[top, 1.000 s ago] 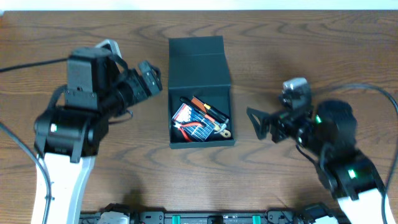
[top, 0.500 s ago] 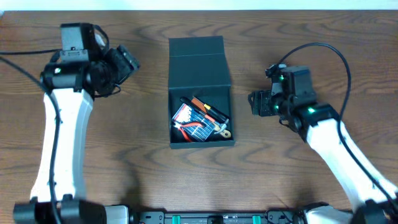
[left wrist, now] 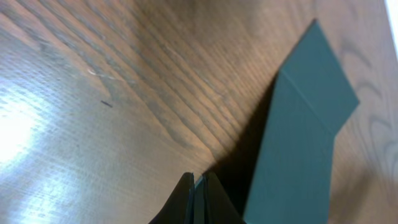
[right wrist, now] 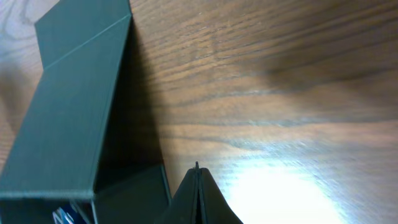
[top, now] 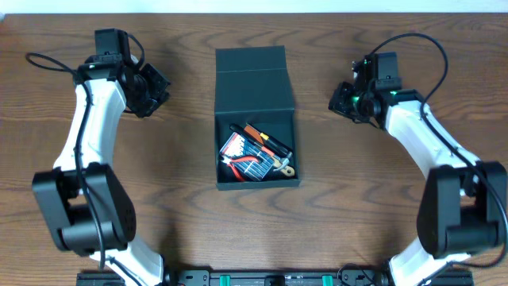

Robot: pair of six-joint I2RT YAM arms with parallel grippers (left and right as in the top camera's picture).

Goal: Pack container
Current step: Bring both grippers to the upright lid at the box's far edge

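The container (top: pixel 255 75) is a dark teal-black box in the middle of the table, its flap lid folded open toward the far edge. Inside lie an orange-handled screwdriver (top: pixel 267 139), red-handled pliers (top: pixel 235 162) and a blue pack of bits (top: pixel 244 152). My left gripper (top: pixel 161 86) hovers left of the lid with its fingers pressed together and nothing in them; its wrist view shows the lid (left wrist: pixel 301 137) to the right of the gripper (left wrist: pixel 198 186). My right gripper (top: pixel 336 98) is right of the box, shut and empty. The right wrist view has the container wall (right wrist: pixel 68 124) left of the gripper (right wrist: pixel 198 177).
Brown wood table (top: pixel 159 199) all round the box. Black cables (top: pixel 48 59) loop from both arms near the far corners. A dark rail (top: pixel 254 278) runs along the near edge between the arm bases.
Both arms have swung down and back toward the far side of the table, away from the box's sides. Both grippers went from open to shut.
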